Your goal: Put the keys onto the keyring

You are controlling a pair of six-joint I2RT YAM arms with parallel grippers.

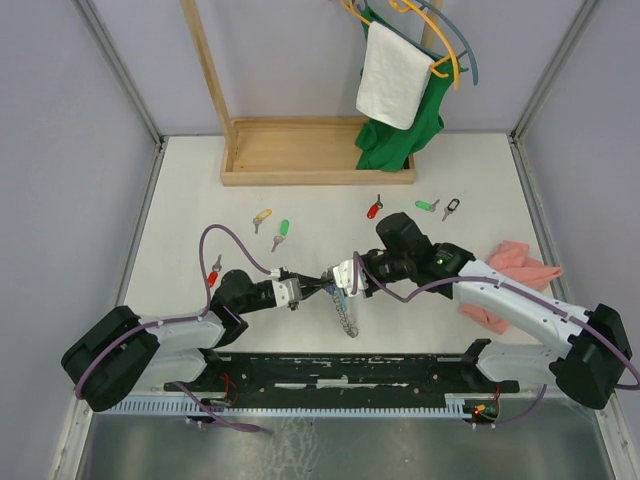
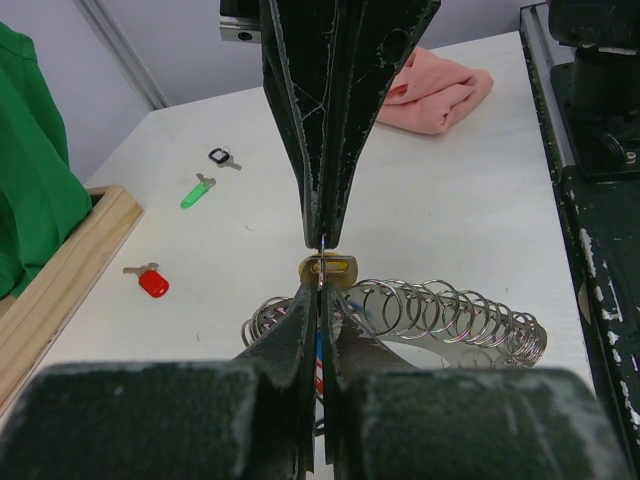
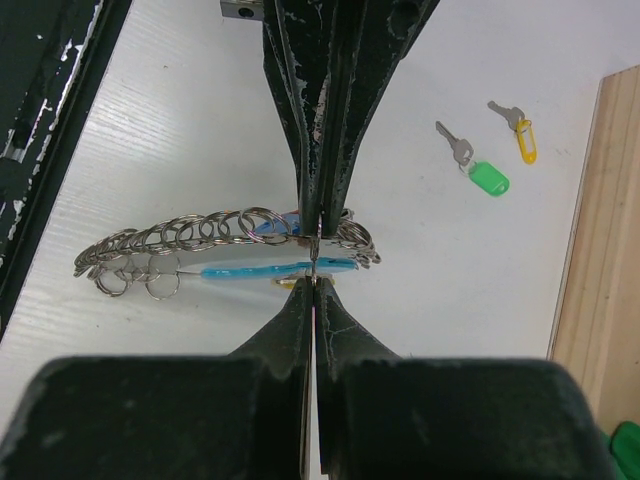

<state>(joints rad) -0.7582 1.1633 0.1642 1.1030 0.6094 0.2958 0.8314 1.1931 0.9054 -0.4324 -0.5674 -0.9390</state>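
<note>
The keyring (image 1: 348,312), a grey coil (image 2: 450,312) joined to a light-blue tube (image 3: 262,270), hangs between my two grippers above the table's middle. My left gripper (image 1: 322,286) is shut (image 2: 322,285) with blue showing between its fingers. My right gripper (image 1: 352,277) is shut (image 3: 314,283) on a thin wire of the ring, tip to tip with the left. A yellow tag (image 2: 331,268) sits at the meeting point. Loose keys lie beyond: yellow (image 1: 262,217), green (image 1: 283,229), red (image 1: 374,209), green (image 1: 427,206), black (image 1: 452,209), and red (image 1: 215,272) by my left arm.
A wooden rack base (image 1: 318,150) stands at the back, with a green garment (image 1: 400,135) and a white towel (image 1: 393,75) hanging over it. A pink cloth (image 1: 515,275) lies under my right arm. A black rail (image 1: 350,368) runs along the near edge.
</note>
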